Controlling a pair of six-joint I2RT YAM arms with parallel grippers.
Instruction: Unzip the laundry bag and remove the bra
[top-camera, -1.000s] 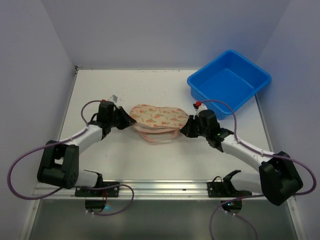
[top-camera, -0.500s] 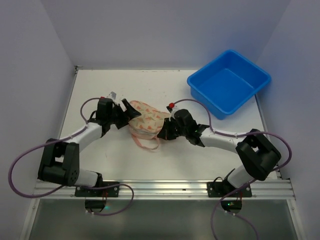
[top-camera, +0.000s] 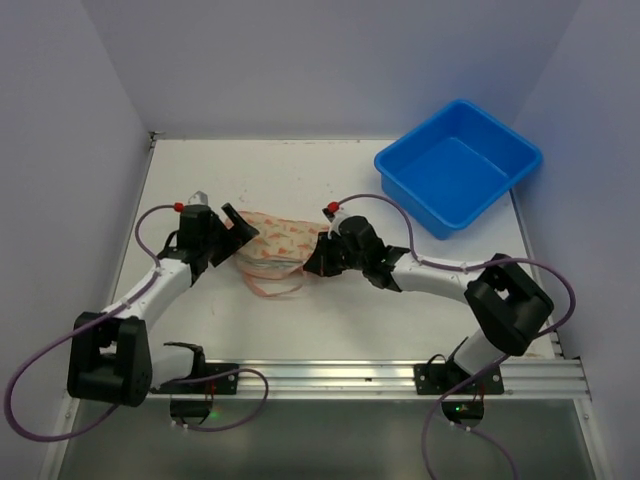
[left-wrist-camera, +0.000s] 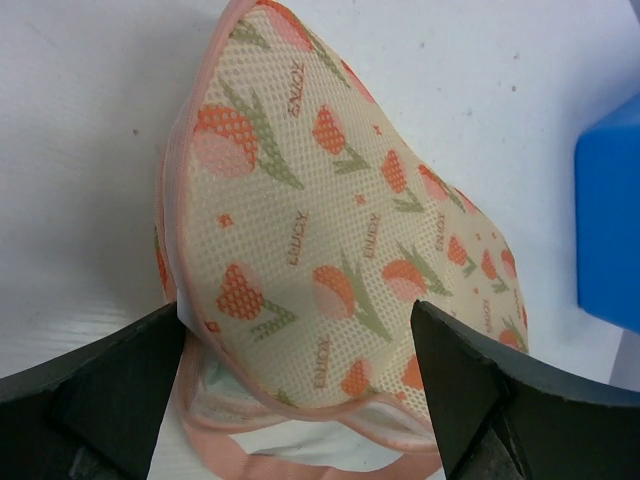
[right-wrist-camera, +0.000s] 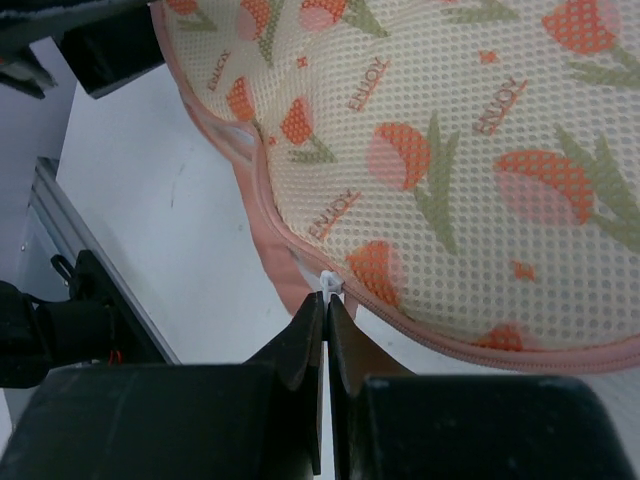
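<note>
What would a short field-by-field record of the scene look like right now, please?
laundry bag: lying on the table, between the two grippers
left gripper: open, fingers on either side of the bag's left end
right gripper: shut on the zipper pull at the bag's near edge
zipper: appears partly open, with white lining showing at the pink trim
bra: not visible
blue tub: empty, at the far right of the table, apart from the bag
</note>
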